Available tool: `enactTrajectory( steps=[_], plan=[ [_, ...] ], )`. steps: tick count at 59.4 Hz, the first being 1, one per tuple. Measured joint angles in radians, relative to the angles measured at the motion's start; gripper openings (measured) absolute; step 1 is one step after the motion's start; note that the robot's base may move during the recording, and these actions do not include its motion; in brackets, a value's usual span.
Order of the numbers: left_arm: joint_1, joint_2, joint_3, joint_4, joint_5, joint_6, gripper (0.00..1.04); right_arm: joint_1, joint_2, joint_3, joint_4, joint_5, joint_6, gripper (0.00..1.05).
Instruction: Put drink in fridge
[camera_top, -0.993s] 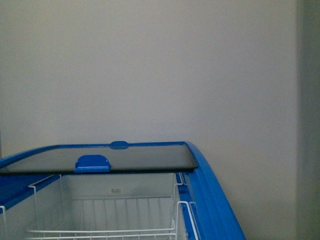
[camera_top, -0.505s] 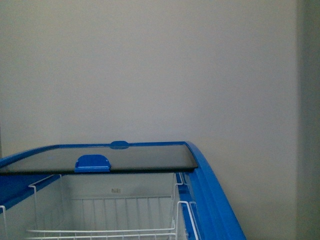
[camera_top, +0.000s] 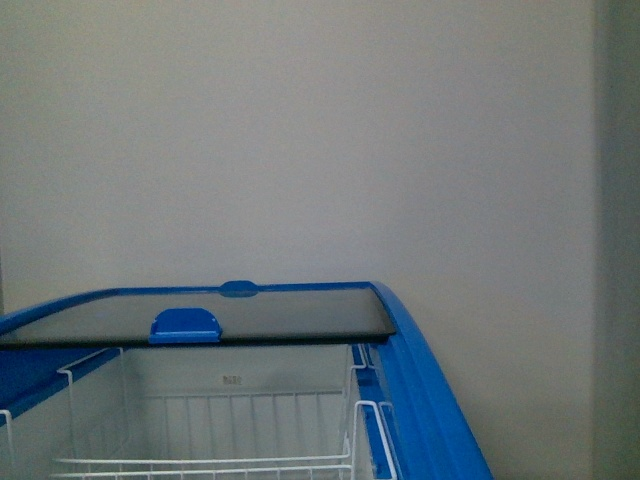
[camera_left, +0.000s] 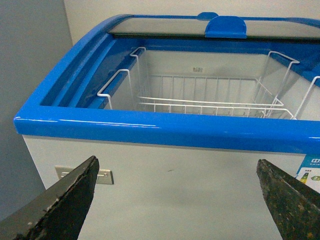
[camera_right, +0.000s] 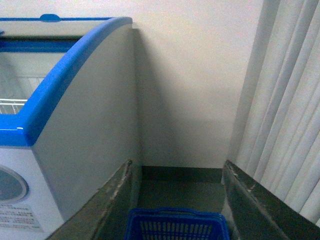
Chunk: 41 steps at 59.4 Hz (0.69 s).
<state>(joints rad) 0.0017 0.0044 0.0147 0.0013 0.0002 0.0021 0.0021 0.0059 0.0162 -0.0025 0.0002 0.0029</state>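
Observation:
The fridge (camera_top: 420, 390), a white chest freezer with a blue rim, stands in front with its glass lid (camera_top: 200, 318) slid back and white wire baskets (camera_top: 210, 466) showing inside. In the left wrist view the fridge (camera_left: 165, 127) is close, and my left gripper (camera_left: 177, 167) is open and empty before its white front wall. In the right wrist view my right gripper (camera_right: 177, 167) is open and empty beside the fridge's side wall (camera_right: 85, 135). The drink is out of view. Neither arm shows in the front view.
A blue plastic shopping basket (camera_right: 176, 226) sits on the floor below my right gripper. A white curtain (camera_right: 287, 110) hangs to the right. A wall stands behind the fridge. A small metal plate (camera_left: 102, 176) is on the fridge front.

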Motion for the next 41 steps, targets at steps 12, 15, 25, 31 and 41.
enactTrajectory(
  steps=[12,15,25,31,41],
  plan=[
    [0.0,0.0,0.0,0.0,0.0,0.0,0.97,0.0,0.0,0.0,0.0,0.0,0.001,0.99],
    [0.0,0.0,0.0,0.0,0.0,0.0,0.97,0.0,0.0,0.0,0.0,0.0,0.0,0.97],
    [0.0,0.0,0.0,0.0,0.0,0.0,0.97,0.0,0.0,0.0,0.0,0.0,0.0,0.97],
    [0.0,0.0,0.0,0.0,0.0,0.0,0.97,0.0,0.0,0.0,0.0,0.0,0.0,0.97],
    [0.0,0.0,0.0,0.0,0.0,0.0,0.97,0.0,0.0,0.0,0.0,0.0,0.0,0.97]
  ],
)
